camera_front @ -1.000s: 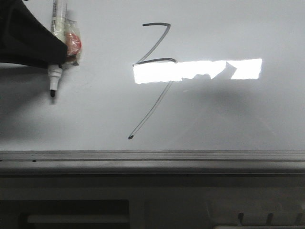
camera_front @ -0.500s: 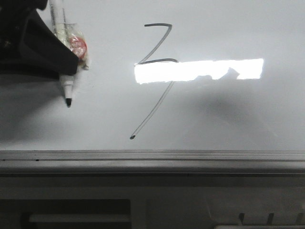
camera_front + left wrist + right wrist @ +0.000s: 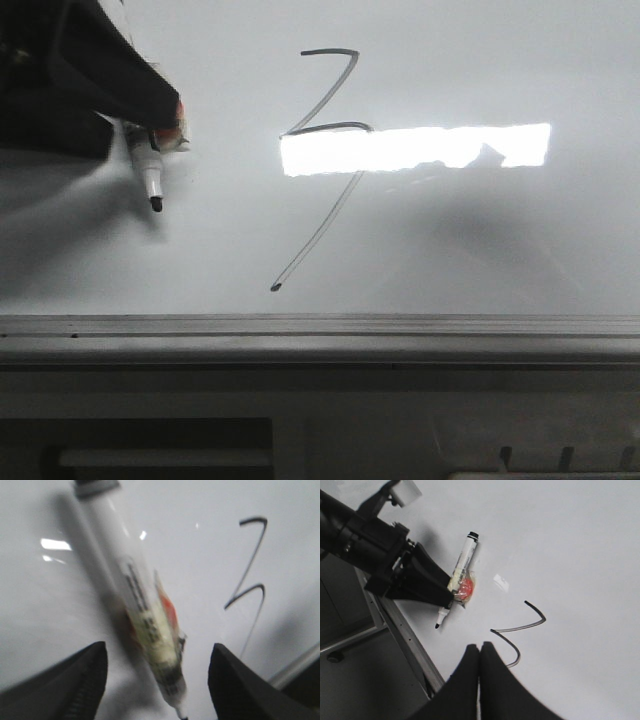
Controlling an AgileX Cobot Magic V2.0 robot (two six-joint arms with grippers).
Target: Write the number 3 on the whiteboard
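Observation:
The number 3 (image 3: 330, 51) is drawn in thin dark strokes on the whiteboard (image 3: 480, 250), its long tail ending in a dot. It also shows in the left wrist view (image 3: 254, 519) and the right wrist view (image 3: 517, 628). My left gripper (image 3: 165, 110) hangs over the board's upper left, jaws wide apart. A white marker (image 3: 145, 620) wrapped in orange-and-clear tape lies between the fingers, blurred, touching neither. Its black tip (image 3: 157, 205) points down, left of the 3. My right gripper (image 3: 480, 647) is shut and empty, over the board beside the 3's middle stroke.
A grey metal rail (image 3: 320, 328) edges the board's near side, with grey frame parts below it. A bright rectangular glare (image 3: 415, 148) crosses the middle of the 3. The left arm (image 3: 365, 535) reaches in over the rail (image 3: 405, 640) in the right wrist view.
The left gripper has moved right and now covers more of the marker. The marker's tip has shifted right, toward the 3. The drawn 3 is unchanged.

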